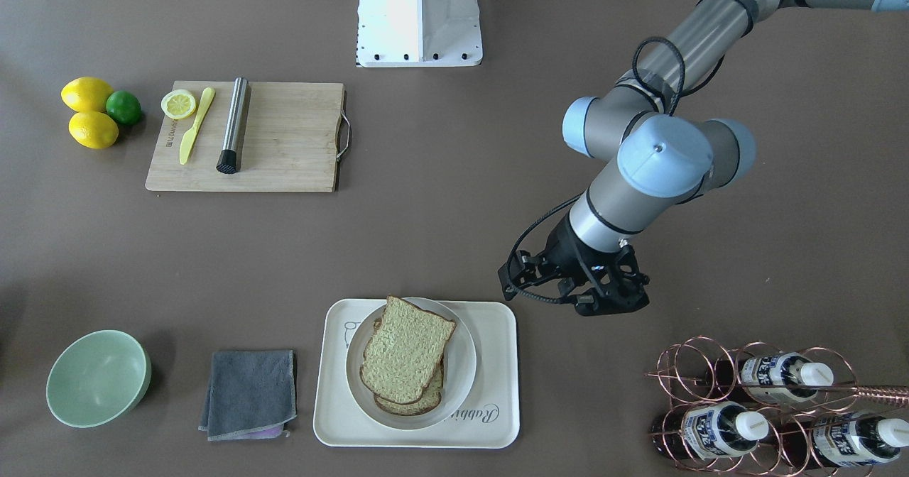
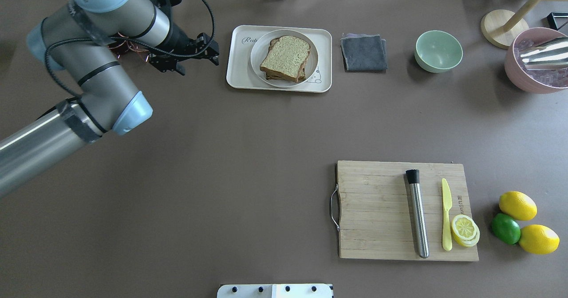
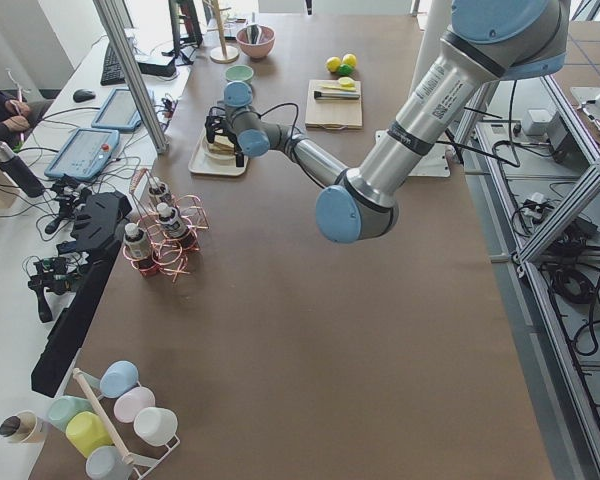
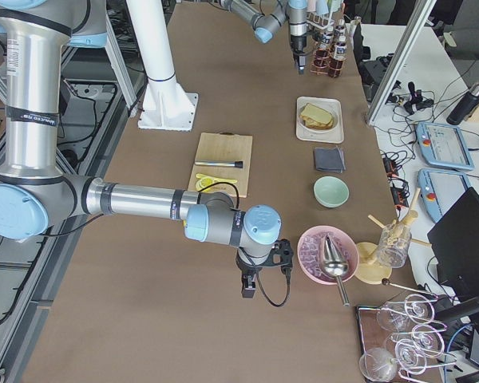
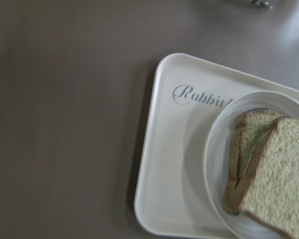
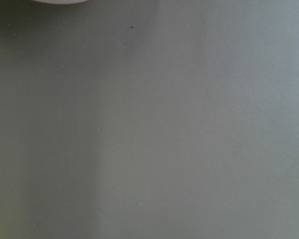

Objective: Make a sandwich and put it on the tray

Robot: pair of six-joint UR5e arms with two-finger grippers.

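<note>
The sandwich (image 2: pixel 286 58) — two slices of brown bread stacked a little askew — lies on a round white plate (image 2: pixel 258 55), which sits on the cream tray (image 2: pixel 239 75) at the far side of the desk (image 2: pixel 222 156). The left hand (image 1: pixel 612 305) hangs over bare desk just left of the tray, touching nothing; it stands wide open. The right hand (image 4: pixel 250 287) shows only from the side, low beside a pink bowl (image 4: pixel 305 249) — its grip is wide open too. A folded grey cloth (image 2: pixel 364 52) lies right of the tray.

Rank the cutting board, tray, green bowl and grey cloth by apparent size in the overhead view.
1. cutting board
2. tray
3. green bowl and grey cloth, about alike

The board lies nearer the camera.
</note>
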